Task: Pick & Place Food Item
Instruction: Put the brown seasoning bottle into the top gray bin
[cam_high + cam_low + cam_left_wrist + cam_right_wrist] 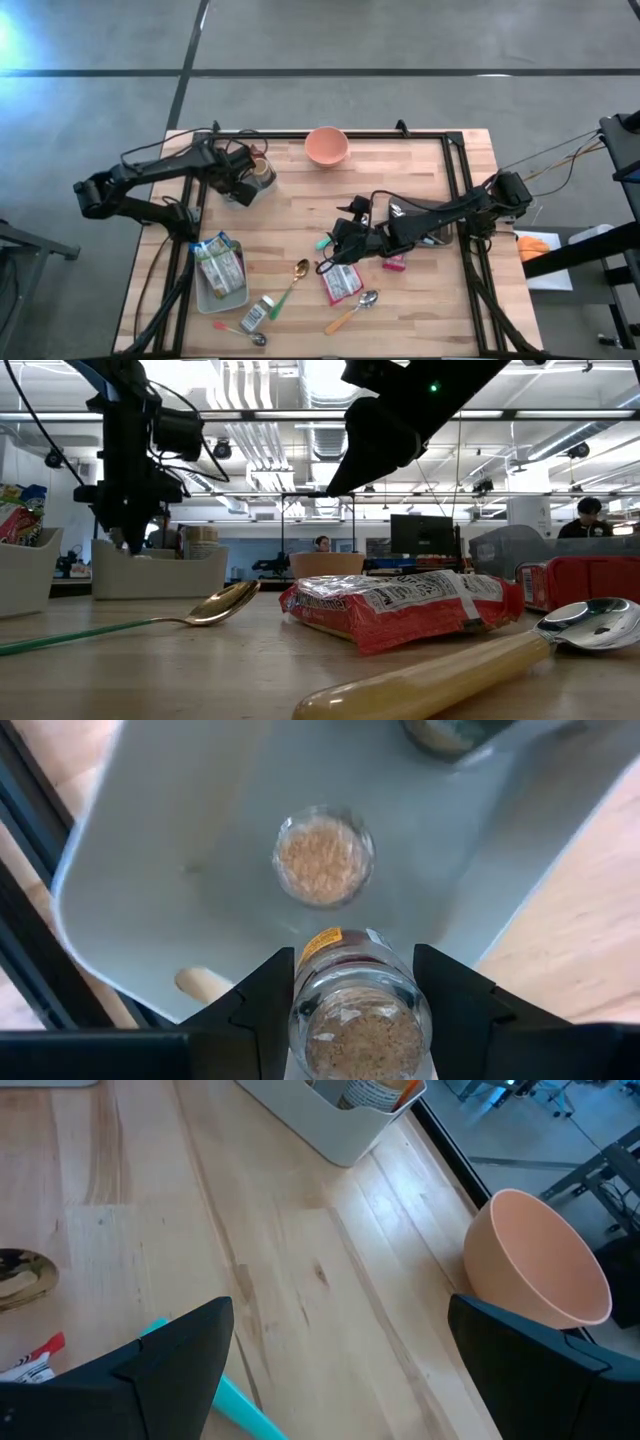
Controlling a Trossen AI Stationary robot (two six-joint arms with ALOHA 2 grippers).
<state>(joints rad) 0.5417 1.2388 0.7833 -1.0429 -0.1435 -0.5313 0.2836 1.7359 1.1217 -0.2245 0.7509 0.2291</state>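
Held item: glass spice jar point(360, 1010) gripped in left gripper point(352, 1005) jaws, over grey bin point(130, 850).
Right gripper point(335, 1370): jaws wide, empty, above counter point(300, 1280).
Advice: lower beside the seated jar point(324, 856), then release.

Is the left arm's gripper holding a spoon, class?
No: the left gripper grips a clear glass jar of tan granules over the grey tray.

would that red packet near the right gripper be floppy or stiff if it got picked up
Probably floppy: the red packet looks like crinkled film, puffed and wrinkled in the low view. Likely light for its size. Its glossy wrapper may slip, so an edge pinch could let it sag.
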